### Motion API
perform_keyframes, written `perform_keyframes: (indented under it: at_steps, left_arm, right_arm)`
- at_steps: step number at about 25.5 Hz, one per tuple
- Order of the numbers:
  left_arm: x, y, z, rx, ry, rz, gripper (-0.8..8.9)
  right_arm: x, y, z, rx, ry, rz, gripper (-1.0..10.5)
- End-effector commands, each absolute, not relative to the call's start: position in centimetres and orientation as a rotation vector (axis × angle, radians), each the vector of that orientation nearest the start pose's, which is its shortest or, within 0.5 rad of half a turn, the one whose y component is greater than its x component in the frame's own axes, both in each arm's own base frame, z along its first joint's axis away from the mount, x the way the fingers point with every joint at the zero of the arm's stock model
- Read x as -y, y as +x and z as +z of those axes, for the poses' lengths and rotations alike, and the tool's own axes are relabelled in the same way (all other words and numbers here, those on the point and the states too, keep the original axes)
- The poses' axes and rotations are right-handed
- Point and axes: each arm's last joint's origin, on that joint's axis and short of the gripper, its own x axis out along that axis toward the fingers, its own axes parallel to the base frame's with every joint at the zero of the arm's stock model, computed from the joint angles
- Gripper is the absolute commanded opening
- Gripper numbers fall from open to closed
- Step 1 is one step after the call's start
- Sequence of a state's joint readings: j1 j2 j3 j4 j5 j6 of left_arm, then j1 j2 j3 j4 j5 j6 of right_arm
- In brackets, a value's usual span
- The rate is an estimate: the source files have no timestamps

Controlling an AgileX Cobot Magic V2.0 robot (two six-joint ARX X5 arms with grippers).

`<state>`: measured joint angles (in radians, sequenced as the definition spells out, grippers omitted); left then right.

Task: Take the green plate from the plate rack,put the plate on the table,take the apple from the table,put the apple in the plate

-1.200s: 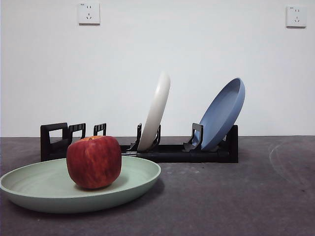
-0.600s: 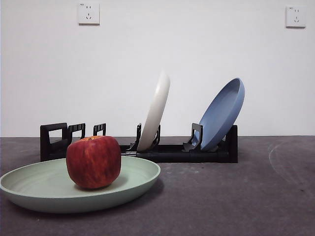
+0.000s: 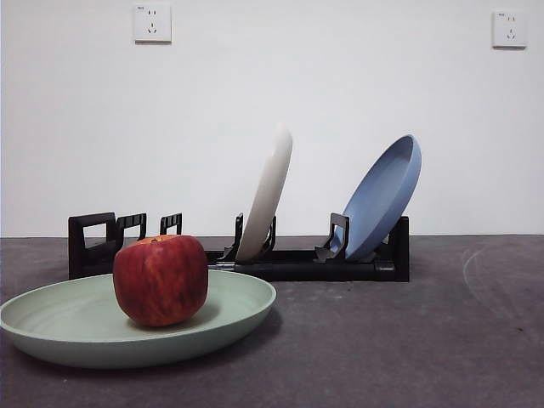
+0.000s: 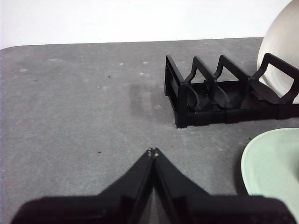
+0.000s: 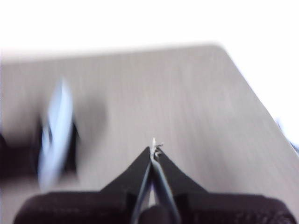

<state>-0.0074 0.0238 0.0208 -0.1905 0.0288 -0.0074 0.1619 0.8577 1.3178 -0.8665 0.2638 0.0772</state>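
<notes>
Nothing among the objects had moved over the last second in the front view beyond a very slight sideways drift of the whole picture; apple (image 3: 161, 280) sat in the same spot as before. It rested upright inside the green plate (image 3: 59, 327), toward that plate's far-middle, stem dip up, touching the plate floor. The green plate lay flat on the table (image 3: 408, 340), just in front of the empty, looped end of the plate rack (image 3: 106, 242). Rack stood behind, running across the table. 2 plates were standing in its slots: a white plate (image 3: 268, 194) near the middle, tilted, and a blue plate (image 3: 380, 197) at the far end, tilted more strongly the same way. 2 wall sockets (image 3: 152, 22) showed high on the white wall. No arm appeared in the front view. Left gripper (image 4: 153, 151) hung over bare table, jaws pressed together and holding nothing; its wrist view showed the rack's looped end (image 4: 187, 95), part of the white plate (image 4: 280, 60) and an edge of the green plate (image 4: 271, 163) off to one side, well apart from the jaw tips. Right gripper (image 5: 154, 148) likewise had jaws together, empty, over bare table; its picture was motion-blurred, with the blue plate (image 5: 55, 135) a smear standing in the dark rack.
</notes>
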Motion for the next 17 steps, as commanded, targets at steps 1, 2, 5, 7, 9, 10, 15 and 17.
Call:
perform_keyframes:
  at_steps: [1, 2, 5, 7, 9, 10, 15, 17]
  left_arm:
    - [0.1, 9.6, 15.0, -0.192, 0.003, -0.033, -0.01]
    - [0.1, 9.6, 15.0, -0.192, 0.003, -0.033, -0.01]
    - [0.1, 9.6, 15.0, -0.192, 0.003, -0.033, -0.01]
    - [0.1, 9.6, 15.0, -0.192, 0.003, -0.033, -0.01]
    - [0.1, 9.6, 15.0, -0.192, 0.003, -0.033, -0.01]
    - [0.1, 9.6, 15.0, -0.192, 0.003, -0.033, -0.01]
    - [0.1, 9.6, 15.0, -0.192, 0.003, -0.033, -0.01]
    - [0.1, 9.6, 15.0, -0.192, 0.003, -0.033, -0.01]
  right_arm:
    - [-0.8, 14.4, 39.5, -0.231, -0.072, 0.057, 0.0]
    - [-0.6, 14.7, 37.8, -0.185, -0.09, 0.125, 0.0]
    - [-0.4, 14.7, 32.7, -0.116, -0.104, 0.214, 0.0]
    - [-0.4, 14.3, 29.7, -0.108, -0.107, 0.204, 0.0]
    - [-0.3, 13.7, 26.8, -0.106, -0.114, 0.189, 0.0]
    - [-0.3, 13.3, 25.4, -0.101, -0.116, 0.181, 0.0]
    - [-0.1, 11.7, 19.8, -0.097, -0.104, 0.098, 0.0]
    - [0.0, 11.3, 18.5, -0.101, -0.08, 0.053, 0.0]
